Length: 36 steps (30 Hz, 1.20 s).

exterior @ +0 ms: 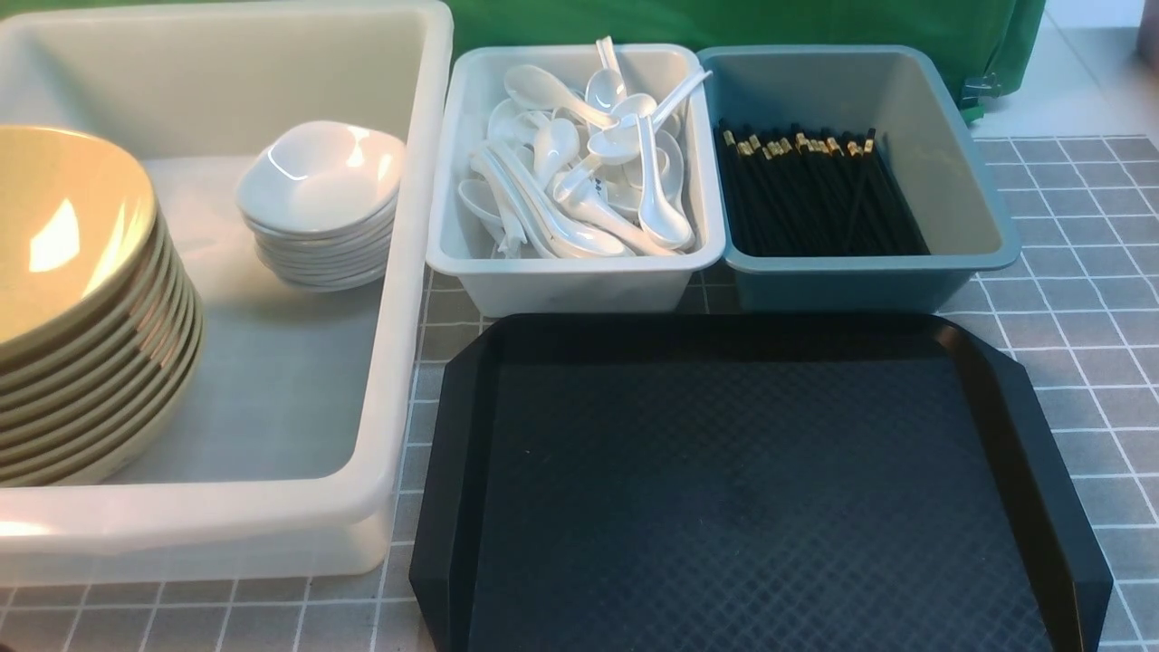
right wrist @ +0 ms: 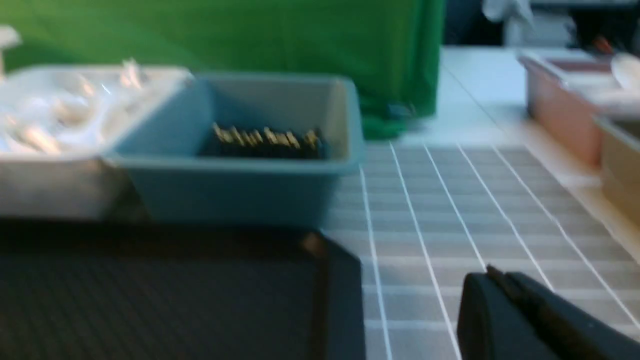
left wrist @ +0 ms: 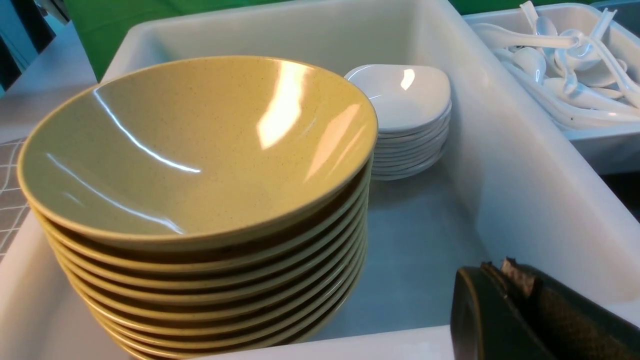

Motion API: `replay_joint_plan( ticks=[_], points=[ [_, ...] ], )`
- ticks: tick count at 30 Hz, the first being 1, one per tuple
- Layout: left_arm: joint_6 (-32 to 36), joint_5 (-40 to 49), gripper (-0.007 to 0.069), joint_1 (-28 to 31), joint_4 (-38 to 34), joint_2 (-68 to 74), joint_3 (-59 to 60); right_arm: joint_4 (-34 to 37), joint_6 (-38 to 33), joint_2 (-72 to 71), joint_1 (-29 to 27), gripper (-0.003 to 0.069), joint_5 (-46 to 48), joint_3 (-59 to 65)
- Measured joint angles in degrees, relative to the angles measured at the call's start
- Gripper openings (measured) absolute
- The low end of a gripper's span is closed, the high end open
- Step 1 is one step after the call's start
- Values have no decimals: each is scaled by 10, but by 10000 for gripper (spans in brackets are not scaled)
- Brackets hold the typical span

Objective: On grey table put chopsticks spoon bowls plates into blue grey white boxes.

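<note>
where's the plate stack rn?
Front view: the plates sit stacked inside the big white box on the robot's left, toward its far side, beyond the stack of beige bowls and apart from it.

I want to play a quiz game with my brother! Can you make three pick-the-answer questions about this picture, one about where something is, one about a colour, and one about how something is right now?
1. Where are the chopsticks?
A. On the black tray
B. In the blue-grey box
C. In the big white box

2. What colour are the spoons?
A. White
B. Yellow
C. Black

3. How is the left gripper right now?
A. Holding a bowl
B. Wide open
C. Shut, holding nothing

Answers:
1. B, the black sticks lie together inside the blue-grey box.
2. A, every spoon piled in the pale grey-white box is glossy white.
3. C, its fingers meet by the big white box and nothing is between them; the bowls sit stacked by themselves.
</note>
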Motion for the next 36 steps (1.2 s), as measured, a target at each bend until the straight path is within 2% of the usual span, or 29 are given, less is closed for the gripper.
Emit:
replay_joint_plan(
  ticks=[3,8,36],
  points=[
    [0,1,-10,0,0,0,0,-5,0,-14,-3,33,62,0],
    [0,4,-10,0,0,0,0,-8,0,-14,-7,33,103,0],
    [-3,-5,-10,0,-1,-7,19,-9,1,-15,-8,34,105,0]
  ],
)
